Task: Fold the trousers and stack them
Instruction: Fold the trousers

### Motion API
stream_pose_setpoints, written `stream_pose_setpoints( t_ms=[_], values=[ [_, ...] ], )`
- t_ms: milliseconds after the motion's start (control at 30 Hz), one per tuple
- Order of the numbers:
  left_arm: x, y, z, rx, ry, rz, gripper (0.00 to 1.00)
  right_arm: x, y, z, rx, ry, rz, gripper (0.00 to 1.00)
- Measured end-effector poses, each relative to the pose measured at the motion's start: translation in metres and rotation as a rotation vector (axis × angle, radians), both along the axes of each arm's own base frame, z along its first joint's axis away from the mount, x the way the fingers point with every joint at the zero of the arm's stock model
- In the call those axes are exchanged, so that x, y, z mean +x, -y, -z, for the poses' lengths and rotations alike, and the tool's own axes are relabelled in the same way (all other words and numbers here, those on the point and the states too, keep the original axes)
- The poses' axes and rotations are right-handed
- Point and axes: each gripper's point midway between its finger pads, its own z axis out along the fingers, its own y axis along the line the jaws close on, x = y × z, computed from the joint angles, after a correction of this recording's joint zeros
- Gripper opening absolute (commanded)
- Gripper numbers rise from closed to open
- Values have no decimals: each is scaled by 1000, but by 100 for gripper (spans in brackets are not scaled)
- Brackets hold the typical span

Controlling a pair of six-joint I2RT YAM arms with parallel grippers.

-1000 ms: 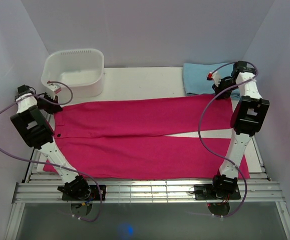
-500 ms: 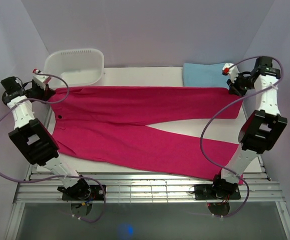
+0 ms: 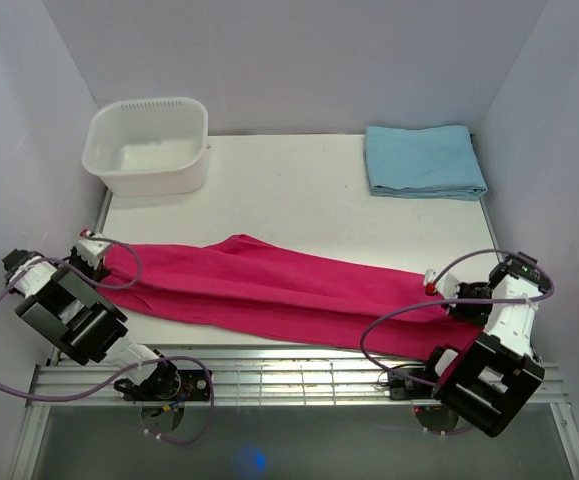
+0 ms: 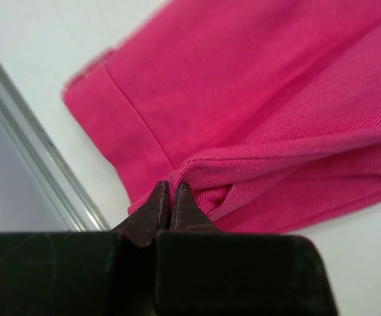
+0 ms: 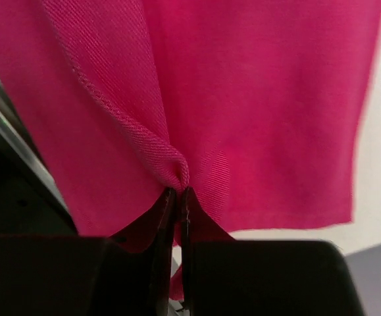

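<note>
The magenta-pink trousers (image 3: 269,290) lie folded lengthwise in a long narrow band across the near part of the white table (image 3: 289,190). My left gripper (image 3: 97,258) is shut on the waist end at the left; in the left wrist view (image 4: 170,191) its tips pinch a folded edge of the trousers (image 4: 256,99). My right gripper (image 3: 449,292) is shut on the leg end at the right; in the right wrist view (image 5: 178,194) its tips pinch a hem fold of the trousers (image 5: 243,85).
A white plastic basin (image 3: 149,145) stands at the back left. A folded light blue cloth (image 3: 424,160) lies at the back right. Metal rails (image 3: 299,380) run along the near edge. Grey walls close in both sides.
Both grippers have pulled the far edge of the trousers from the back of the table to the near edge. The trousers went from spread flat to folded in a narrow band.
</note>
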Motion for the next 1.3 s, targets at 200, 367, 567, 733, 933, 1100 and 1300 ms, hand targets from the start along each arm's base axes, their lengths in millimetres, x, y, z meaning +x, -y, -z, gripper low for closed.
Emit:
stream_pose_setpoints(
  t_ms=[200, 367, 567, 733, 933, 1100, 1300],
  values=[
    [-31, -4, 57, 32, -148, 9, 0, -37, -4, 40, -51, -79, -71, 8],
    [-28, -7, 60, 46, -163, -13, 0, -39, -2, 53, -32, -124, -62, 8],
    [-17, -2, 60, 41, -192, -43, 0, -22, 4, 52, 43, -238, 24, 8],
    [-13, 15, 58, -5, -222, -40, 0, 41, 29, 39, 21, -139, 67, 8],
    [-9, 17, 39, -65, -260, -68, 0, 87, 39, 4, -2, 8, 56, 8],
    [2, 10, 11, -72, -229, -68, 0, 75, 31, -12, -41, 68, -11, 8],
    [2, 3, -7, -19, -187, -45, 0, 41, 18, -6, -111, 92, -110, 8]
  ],
)
